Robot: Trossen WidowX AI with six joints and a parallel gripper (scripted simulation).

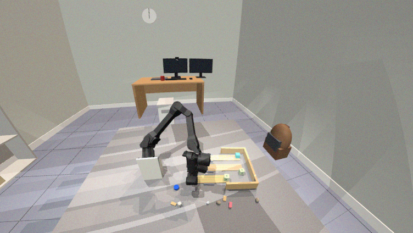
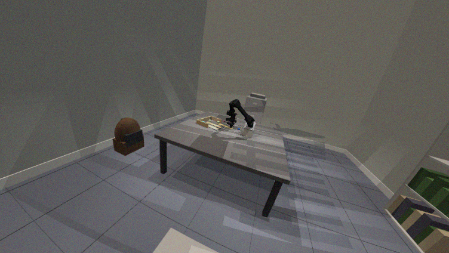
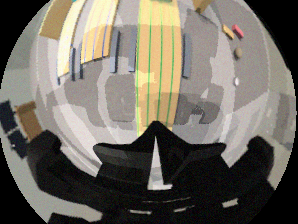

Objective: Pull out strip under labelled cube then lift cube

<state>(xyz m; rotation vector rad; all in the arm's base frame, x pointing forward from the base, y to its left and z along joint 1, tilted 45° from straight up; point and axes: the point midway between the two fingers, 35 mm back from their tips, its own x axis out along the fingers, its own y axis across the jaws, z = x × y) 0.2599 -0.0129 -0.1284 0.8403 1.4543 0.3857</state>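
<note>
The gripper (image 1: pixel 191 182) (image 2: pixel 231 127) (image 3: pixel 156 125) is shut, pointing down, its fingertips over the near end of the green-lined strip (image 1: pixel 212 179) (image 3: pixel 160 60). Contact is hidden. A pale green cube (image 1: pixel 226 177) with dark marks rests on this strip at the frame's opening. A second pale green marked cube (image 1: pixel 241 171) is by the far end of the middle strip (image 1: pixel 224 167) (image 3: pixel 98 35); whether it rests on it is unclear. A cyan cube (image 1: pixel 237 155) is at the far end of the back strip (image 1: pixel 222 157) (image 3: pixel 70 42). The marks are too small to read.
An open wooden frame (image 1: pixel 252 166) (image 3: pixel 54 20) surrounds the strips' far ends. Short grey rails (image 1: pixel 208 184) (image 3: pixel 187 55) flank the strips. A blue disc (image 1: pixel 176 187), a red block (image 1: pixel 230 204) (image 3: pixel 238 31) and several small blocks and stones lie outside the frame.
</note>
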